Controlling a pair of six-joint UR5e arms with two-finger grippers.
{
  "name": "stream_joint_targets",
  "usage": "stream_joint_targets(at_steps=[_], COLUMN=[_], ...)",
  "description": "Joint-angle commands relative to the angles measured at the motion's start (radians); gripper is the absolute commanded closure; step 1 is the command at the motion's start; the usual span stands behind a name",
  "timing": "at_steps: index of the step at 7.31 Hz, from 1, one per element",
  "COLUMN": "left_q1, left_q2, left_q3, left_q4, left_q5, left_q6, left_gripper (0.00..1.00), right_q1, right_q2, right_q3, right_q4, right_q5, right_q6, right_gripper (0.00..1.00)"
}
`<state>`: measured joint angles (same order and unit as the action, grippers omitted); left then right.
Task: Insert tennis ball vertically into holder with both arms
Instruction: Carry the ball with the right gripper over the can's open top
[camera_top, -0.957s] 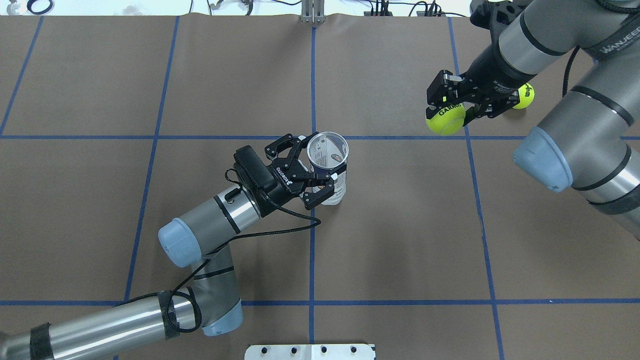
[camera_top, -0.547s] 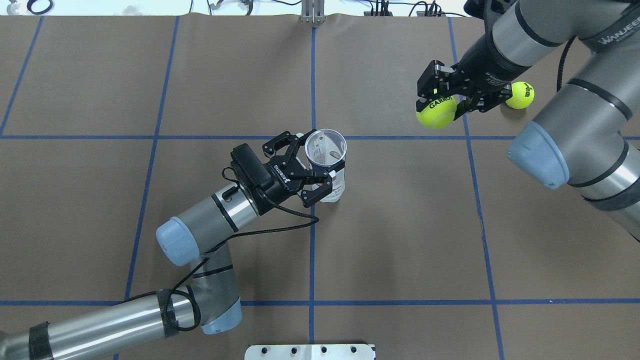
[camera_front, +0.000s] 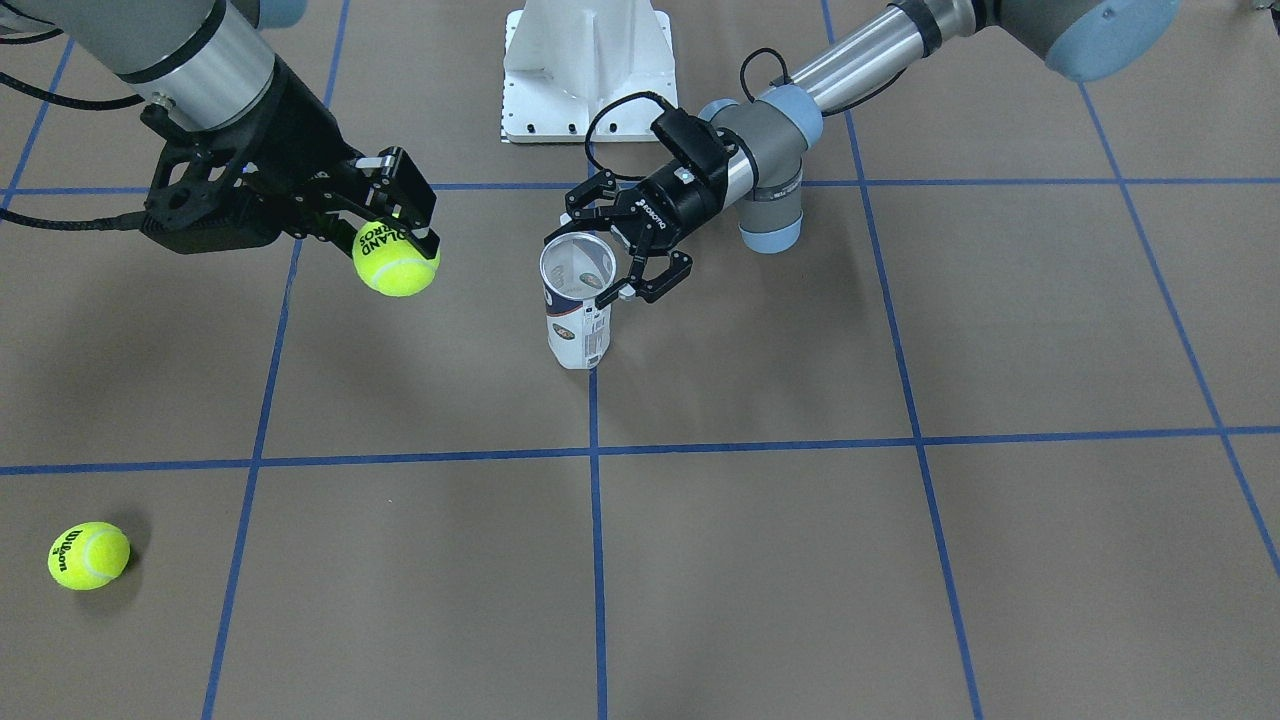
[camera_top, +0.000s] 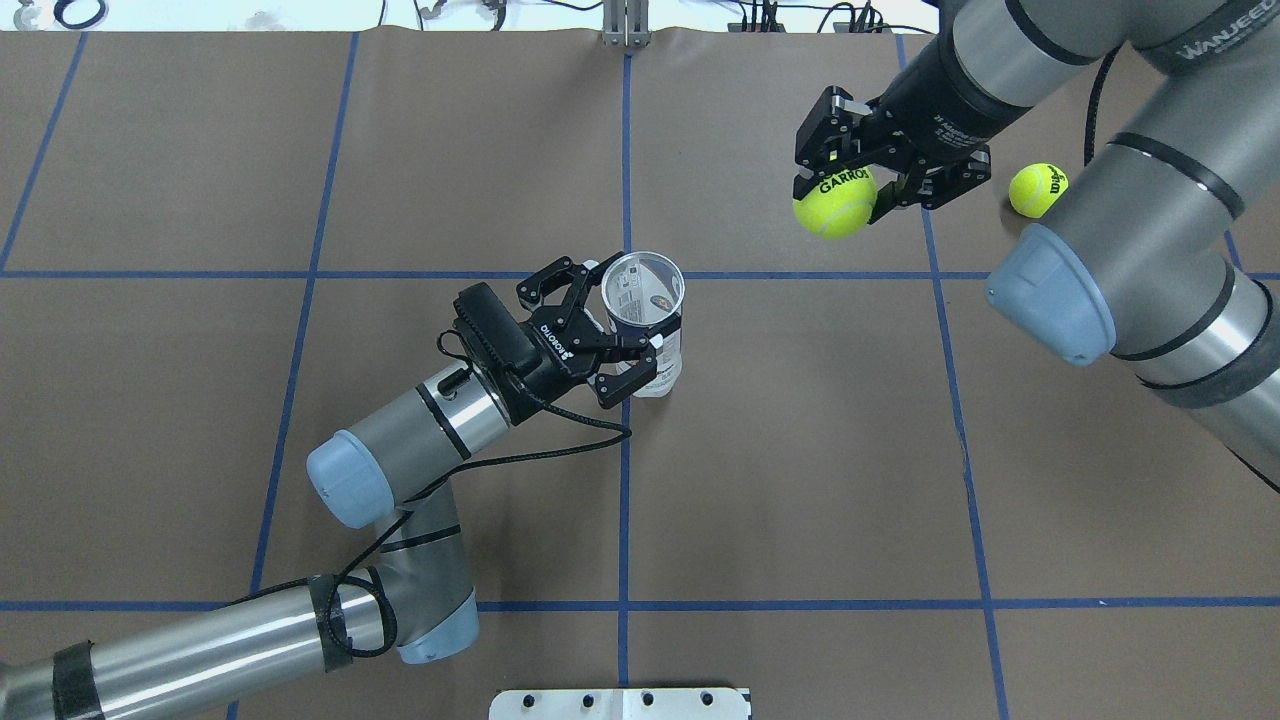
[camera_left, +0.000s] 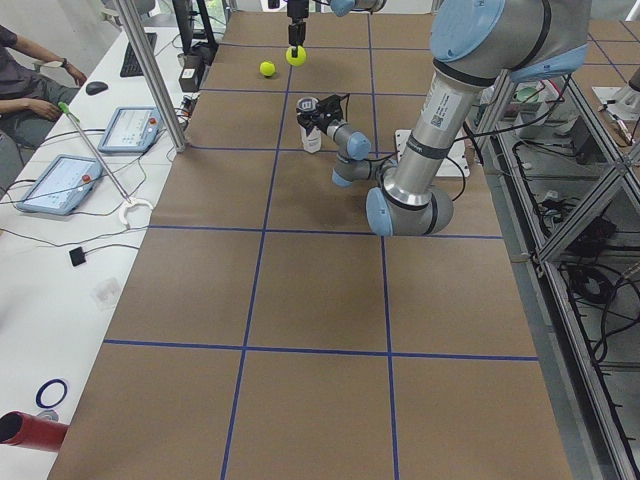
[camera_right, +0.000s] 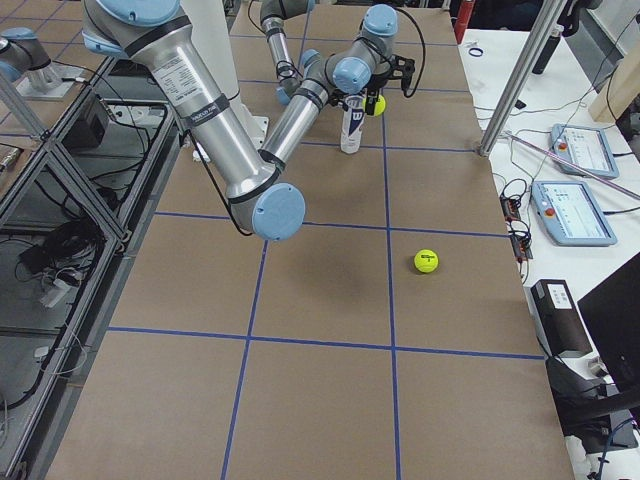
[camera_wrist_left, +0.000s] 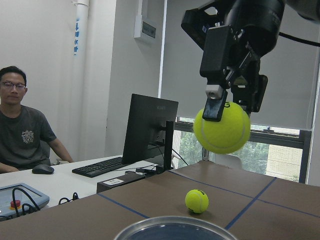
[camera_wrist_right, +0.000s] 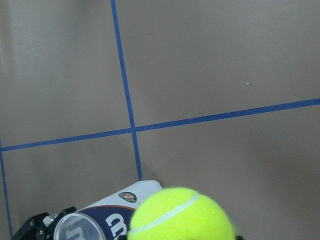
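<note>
Two balls: one (camera_top: 835, 200) clamped in right fingers (camera_top: 836, 170), one (camera_top: 1038, 190) on table. One holder (camera_top: 645, 305) pinched by left fingers (camera_top: 612, 335).

"GARROS" on held tennis ball (camera_top: 835, 201), "Wilson" on loose ball (camera_front: 88, 556), "ROBOTIQ" on left hand (camera_top: 612, 328)

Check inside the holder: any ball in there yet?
No ball shows through the holder's open mouth, only its label through the clear wall. The very bottom is not clearly visible. The right gripper holds a tennis ball.
</note>
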<state>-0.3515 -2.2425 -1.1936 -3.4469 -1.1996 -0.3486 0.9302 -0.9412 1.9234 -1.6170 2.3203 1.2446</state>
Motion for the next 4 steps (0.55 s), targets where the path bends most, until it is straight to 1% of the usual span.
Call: stream_joint_targets(at_steps=[1,3,4], left_q1=[0.003,0.003,0.005], left_q2=[0.001,0.000,0.000], left_q3=[0.000,0.000,0.000], left_q4=[0.000,0.000,0.000], left_q5=[0.000,0.000,0.000], left_q6=[-0.001,-0.001,-0.001], left_gripper=[0.10,0.05,0.04], right_q1=[-0.016,-0.037,-0.050], right_q2=[0.047,0.056,0.067], right_q3=[-0.003,-0.006,-0.012], right_q4=[0.000,0.002,0.002], right_q5=[-0.004,-0.010,-0.021], right_q6=[0.048,0.073,0.073], right_gripper=[1.00,1.00,1.00])
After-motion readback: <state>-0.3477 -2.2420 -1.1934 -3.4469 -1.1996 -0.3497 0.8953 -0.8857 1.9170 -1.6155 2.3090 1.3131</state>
